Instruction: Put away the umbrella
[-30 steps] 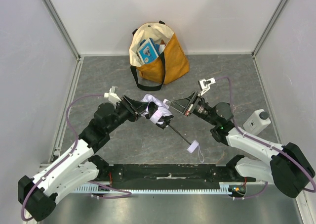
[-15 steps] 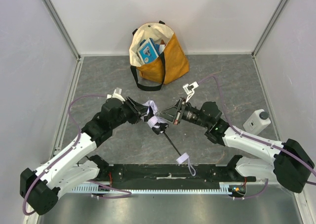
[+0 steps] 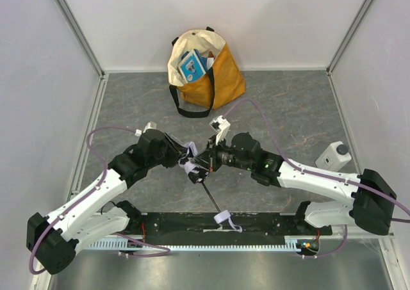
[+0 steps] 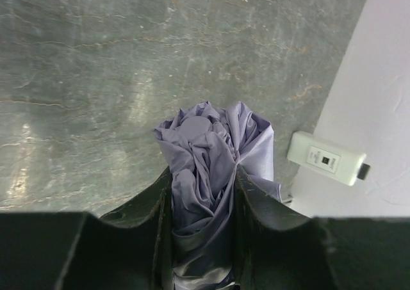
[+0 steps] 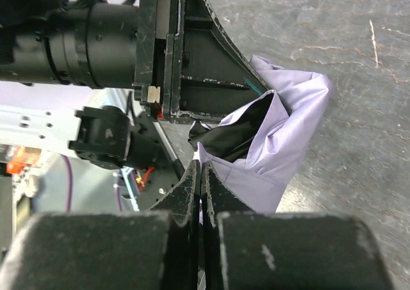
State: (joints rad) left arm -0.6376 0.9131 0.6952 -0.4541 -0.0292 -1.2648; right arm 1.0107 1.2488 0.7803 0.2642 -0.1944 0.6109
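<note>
Two hands hold the umbrella (image 4: 211, 143) over the grey marbled bench (image 3: 288, 111), between white walls (image 3: 224, 15). The left hand (image 4: 204, 175) clamps its bunched fabric; the right hand (image 5: 200, 171) is pinched shut on a fold.

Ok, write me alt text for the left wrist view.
The left hand is shut on the umbrella, its crumpled lavender fabric bulging out between two black fingers. Behind it is the grey marbled table; at right, a small white object lies by a white wall.
</note>
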